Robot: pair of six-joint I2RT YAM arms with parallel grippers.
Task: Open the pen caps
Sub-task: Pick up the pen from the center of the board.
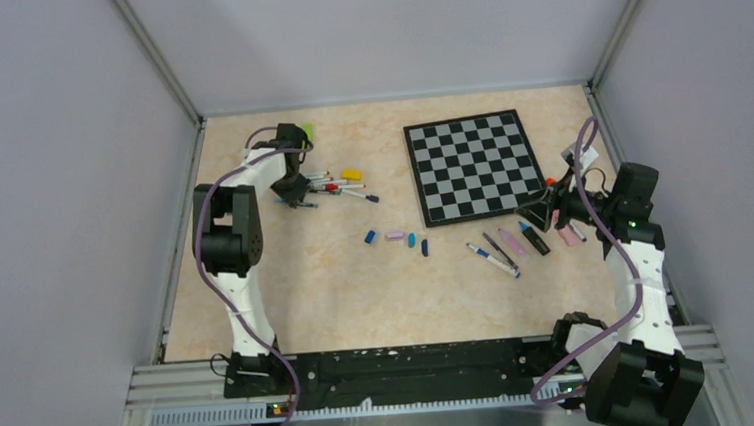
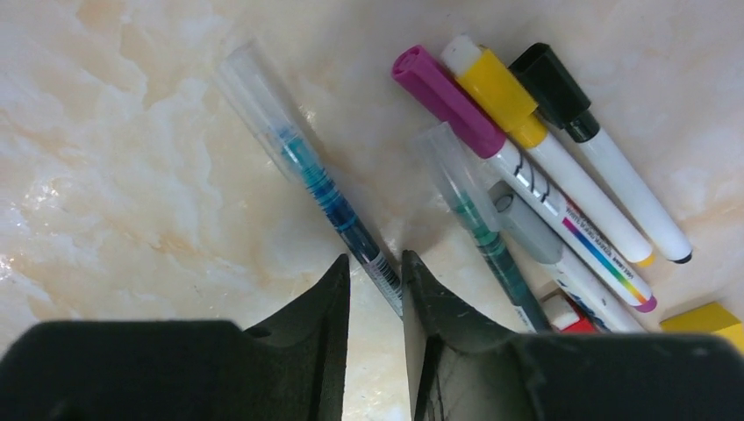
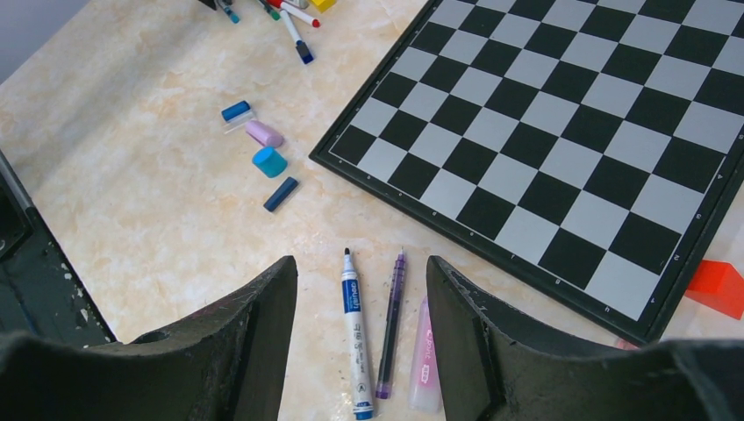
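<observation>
Left gripper (image 2: 375, 263) is straddling the teal pen (image 2: 329, 197).
Jaws are standing narrowly apart around its barrel, pinch uncertain; the pen is pointing upper left, clear cap (image 2: 254, 88) farthest; right gripper (image 3: 360, 267) is hovering spread.

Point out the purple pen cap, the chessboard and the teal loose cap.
purple pen cap (image 2: 443, 98): left wrist view, middle of the cap.
chessboard (image 1: 473, 166): top external view, centre of the board.
teal loose cap (image 3: 269, 161): right wrist view, middle of the cap.

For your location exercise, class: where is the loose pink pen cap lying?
Top view: the pink cap lies mid-table, just left of the near-left corner of the chessboard, between a blue cap and a light blue cap.
</observation>
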